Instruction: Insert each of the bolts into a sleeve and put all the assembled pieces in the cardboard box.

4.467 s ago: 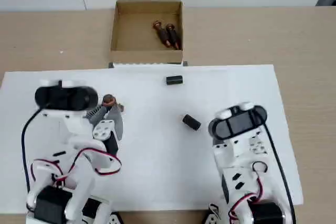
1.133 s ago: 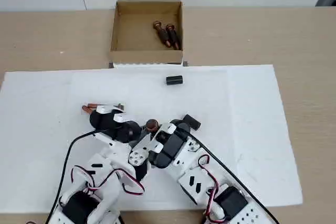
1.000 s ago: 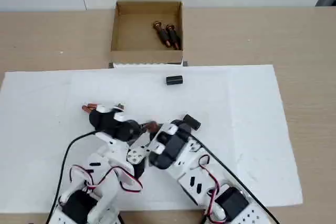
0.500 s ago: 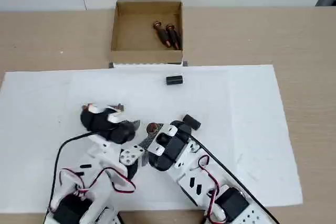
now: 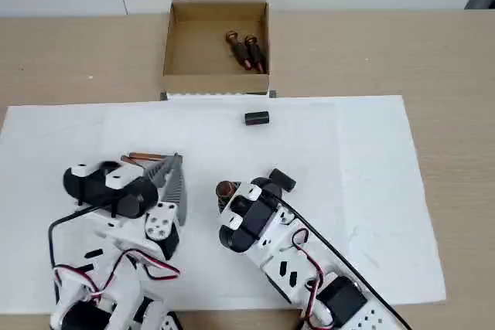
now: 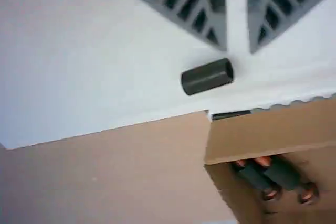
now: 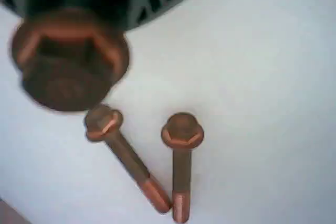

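From above, our right gripper [image 5: 230, 191] clamps a bolt [image 5: 225, 188], sleeved we judge; the cardboard box [image 5: 216, 83] lies well ahead, beyond the paper [image 5: 348, 160]. On our left wrist, the left gripper [image 6: 236, 40] is narrowly parted and empty, with a loose sleeve [image 6: 207, 76] ahead. On our right wrist, the held bolt's head faces us, near two loose bolts [image 7: 126, 161].

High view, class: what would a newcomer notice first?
The copper bolt gripped in the right end effector, mid-sheet, looms large in the right wrist view. Next, two loose bolts lie on the white paper beside the left end effector, and the cardboard box beyond the paper holds two assembled pieces.
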Available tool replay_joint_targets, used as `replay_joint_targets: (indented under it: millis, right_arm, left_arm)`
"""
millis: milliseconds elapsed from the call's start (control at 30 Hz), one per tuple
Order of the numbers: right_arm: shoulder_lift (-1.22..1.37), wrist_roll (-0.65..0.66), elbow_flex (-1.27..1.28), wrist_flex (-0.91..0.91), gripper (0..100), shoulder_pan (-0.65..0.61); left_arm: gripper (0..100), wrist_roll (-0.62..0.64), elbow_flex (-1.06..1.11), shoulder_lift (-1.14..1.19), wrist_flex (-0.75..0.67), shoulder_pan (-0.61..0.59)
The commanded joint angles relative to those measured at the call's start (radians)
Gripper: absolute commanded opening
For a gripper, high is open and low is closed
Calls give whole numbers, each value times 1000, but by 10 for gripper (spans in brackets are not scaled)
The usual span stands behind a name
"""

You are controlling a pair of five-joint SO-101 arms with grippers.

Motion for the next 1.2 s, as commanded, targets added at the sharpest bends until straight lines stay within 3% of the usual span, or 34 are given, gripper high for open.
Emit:
replay_joint_targets:
  millis: [0, 167, 300, 667, 867, 1167]
  right_arm:
    - [-12, 5, -41, -24, 2, 8]
    - [-10, 2, -44, 22, 2, 150]
    - [-1, -129, -112, 124, 2, 323]
    - [36, -158, -307, 228, 2, 337]
    - [337, -164, -516, 180, 2, 337]
    - [938, -160, -862, -51, 2, 343]
  left_arm:
    - [5, -44, -8, -11, 5, -81]
    - [5, -83, 142, -11, 2, -239]
    - [6, -87, 269, -11, 0, -327]
    - [6, -84, 418, -11, -2, -341]
    - [6, -84, 435, -11, -2, -341]
    - [6, -84, 435, -11, -2, -341]
